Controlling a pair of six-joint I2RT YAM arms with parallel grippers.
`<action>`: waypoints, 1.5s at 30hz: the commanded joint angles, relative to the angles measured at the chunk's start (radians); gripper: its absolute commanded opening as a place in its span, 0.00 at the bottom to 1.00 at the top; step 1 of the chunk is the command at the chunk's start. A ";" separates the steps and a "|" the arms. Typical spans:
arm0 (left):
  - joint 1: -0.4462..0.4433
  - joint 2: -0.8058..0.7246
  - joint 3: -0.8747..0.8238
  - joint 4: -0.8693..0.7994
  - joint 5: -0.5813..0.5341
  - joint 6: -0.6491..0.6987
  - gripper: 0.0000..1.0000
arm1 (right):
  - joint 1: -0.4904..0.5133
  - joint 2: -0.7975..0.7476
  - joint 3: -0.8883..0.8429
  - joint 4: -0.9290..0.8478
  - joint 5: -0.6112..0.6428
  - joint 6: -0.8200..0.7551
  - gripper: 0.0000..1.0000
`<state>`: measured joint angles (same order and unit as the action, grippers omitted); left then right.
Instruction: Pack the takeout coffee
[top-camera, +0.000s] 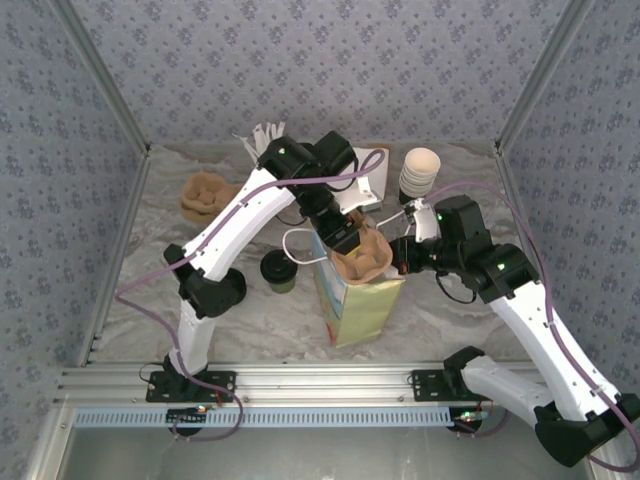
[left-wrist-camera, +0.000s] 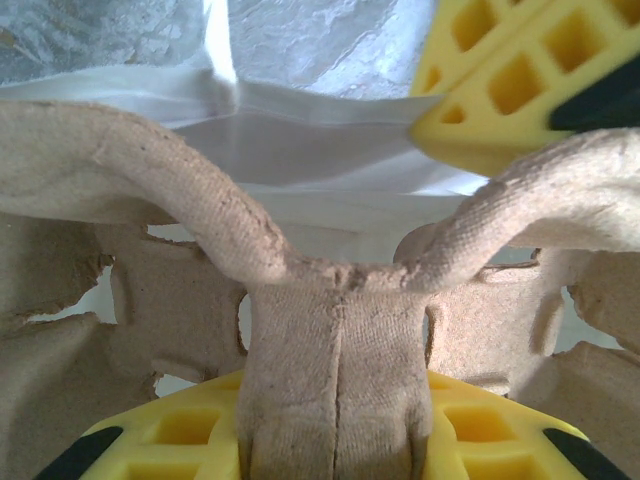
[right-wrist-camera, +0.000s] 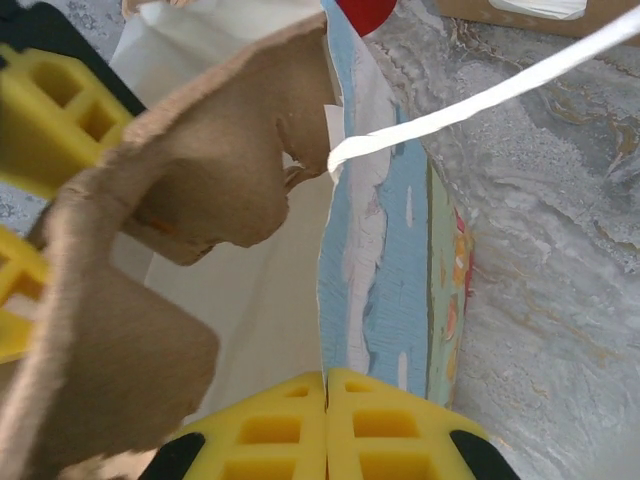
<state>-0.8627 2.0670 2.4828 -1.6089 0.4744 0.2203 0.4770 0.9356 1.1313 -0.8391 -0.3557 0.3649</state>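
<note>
The left tool (top-camera: 338, 236) grips the pulp cup carrier (top-camera: 362, 260) over the paper bag (top-camera: 362, 312) mouth. The right tool (right-wrist-camera: 327, 385) is pinched on the bag's rim. The takeout coffee (top-camera: 278, 270) stands beside the bag, unpacked. The carrier likely goes in first, which calls for a straight descent.
</note>
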 joint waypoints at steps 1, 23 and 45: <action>-0.020 0.019 0.022 -0.068 -0.044 0.027 0.20 | 0.009 -0.018 0.030 -0.016 -0.013 -0.019 0.01; 0.022 -0.020 0.008 0.039 0.024 -0.125 0.18 | 0.044 -0.069 -0.020 0.017 -0.025 -0.102 0.02; -0.034 -0.127 -0.261 0.209 -0.110 -0.185 0.17 | 0.045 -0.088 -0.043 0.044 -0.032 -0.110 0.04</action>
<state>-0.8639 1.9743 2.2372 -1.4315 0.4244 0.0097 0.5095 0.8570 1.0756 -0.8120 -0.3561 0.2535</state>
